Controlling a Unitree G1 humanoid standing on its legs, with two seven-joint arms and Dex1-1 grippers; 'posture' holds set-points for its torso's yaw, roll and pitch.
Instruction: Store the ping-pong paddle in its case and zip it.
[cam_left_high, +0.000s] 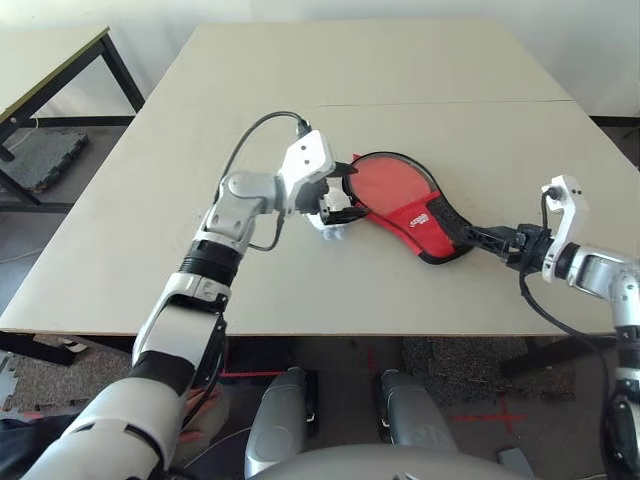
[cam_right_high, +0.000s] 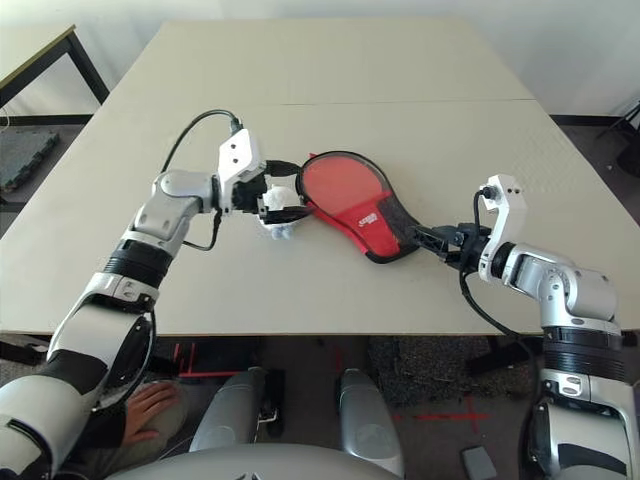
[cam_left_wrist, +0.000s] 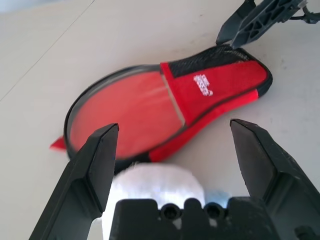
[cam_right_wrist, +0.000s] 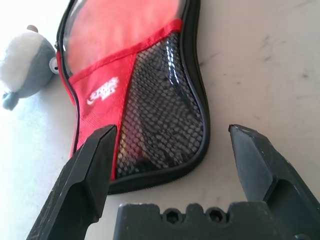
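Pale and wide, the bench (cam_left_high: 420, 60) fills most of the room's floor space, with a second bench off at the far left and dark mats on the floor around them. Near the middle of the bench, somewhat toward the near edge, lies the case (cam_left_high: 405, 205), red with black trim, its round end pointing to the left and its narrow mesh end toward the near right. A white logo (cam_right_wrist: 102, 92) sits on the red band beside the mesh pocket (cam_right_wrist: 160, 105). The round end shows red through a clear panel; whether the paddle is inside I cannot tell. A fluffy pale plush toy (cam_right_high: 281, 212) rests on the bench just beside the round end. The left pincer (cam_left_high: 335, 195) hangs at that toy, its fingers spread, one on each side. The right pincer (cam_right_high: 425, 238) points at the narrow end, fingers spread too, close to the mesh but holding nothing.
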